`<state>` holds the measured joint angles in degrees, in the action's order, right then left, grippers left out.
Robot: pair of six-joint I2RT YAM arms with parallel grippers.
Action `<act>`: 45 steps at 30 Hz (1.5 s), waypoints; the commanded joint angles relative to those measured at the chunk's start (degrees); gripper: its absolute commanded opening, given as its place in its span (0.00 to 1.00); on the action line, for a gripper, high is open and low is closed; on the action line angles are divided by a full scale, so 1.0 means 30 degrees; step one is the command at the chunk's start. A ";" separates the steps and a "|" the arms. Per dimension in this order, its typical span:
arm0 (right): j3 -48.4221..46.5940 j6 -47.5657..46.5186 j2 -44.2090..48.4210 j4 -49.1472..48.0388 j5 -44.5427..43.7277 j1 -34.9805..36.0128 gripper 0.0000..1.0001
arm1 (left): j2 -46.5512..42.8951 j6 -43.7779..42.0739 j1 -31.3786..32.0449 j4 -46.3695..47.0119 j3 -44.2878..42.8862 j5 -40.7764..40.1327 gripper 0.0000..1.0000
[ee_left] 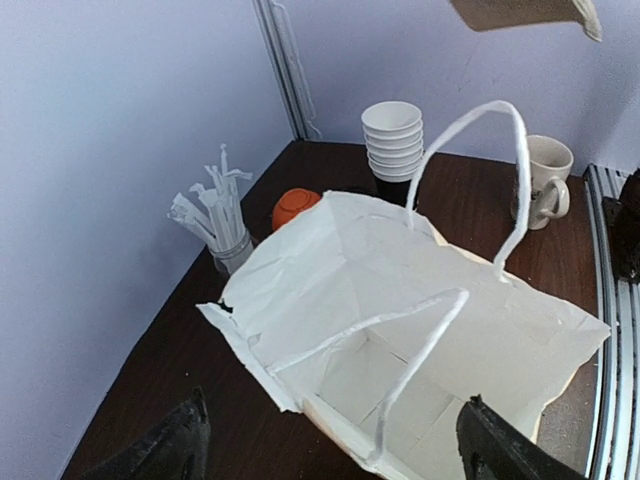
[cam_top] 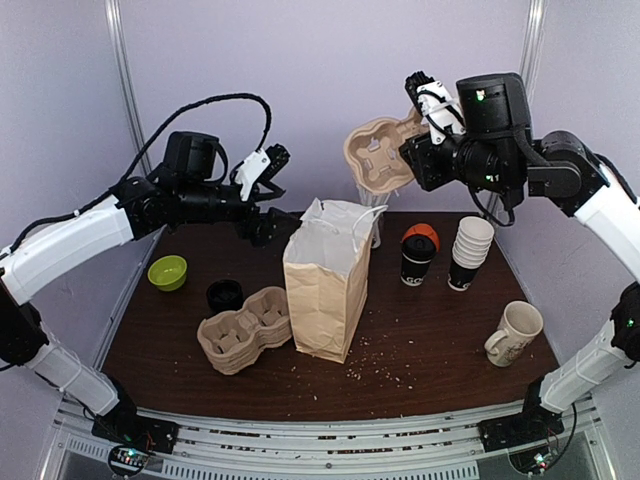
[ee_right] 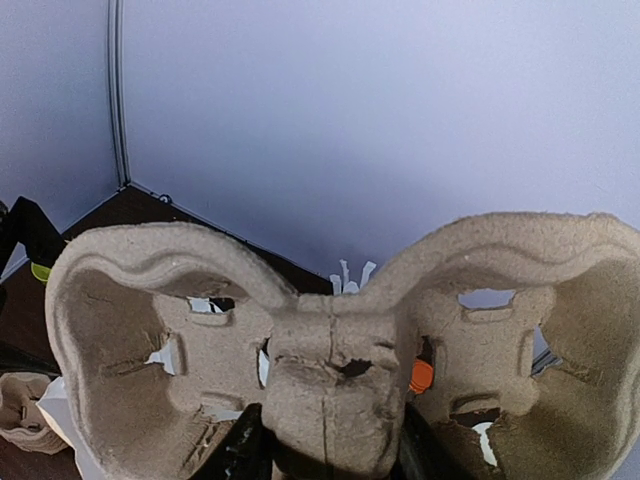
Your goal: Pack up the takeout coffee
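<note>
takeout coffee: black cup, black lid | left gripper wide | right gripper clamps carrier

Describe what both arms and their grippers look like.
The left arm and the right arm both have white link shells joined by black joint housings. A black cable loops above the left one. Small green lights glow on the right one's housings. The left gripper and the right gripper have dark fingers and white parts on their bodies.
</note>
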<state>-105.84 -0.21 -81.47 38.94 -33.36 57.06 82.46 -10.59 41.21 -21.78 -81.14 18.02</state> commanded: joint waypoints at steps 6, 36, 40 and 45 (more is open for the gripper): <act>-0.1203 -0.0428 -0.0704 0.0190 0.0751 -0.0271 0.39 | 0.1507 -0.3289 0.1380 0.1016 -0.1032 -0.1972 0.76; -0.4881 0.0446 -0.3735 0.3235 0.3840 -0.2233 0.39 | 0.0472 0.3626 0.1453 0.7169 0.1437 -0.2148 0.00; -0.5232 0.0895 -0.4046 0.4257 0.5201 -0.2710 0.39 | 0.0328 0.5331 0.1468 0.7660 0.1628 -0.1654 0.00; -0.6072 0.1526 -0.4358 0.5463 0.6937 -0.3066 0.39 | -0.0050 0.5473 0.1700 0.7566 0.1780 -0.0765 0.00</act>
<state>-121.38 1.93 -94.06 51.05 -18.02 48.62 84.93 2.76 45.63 -3.42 -76.49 13.10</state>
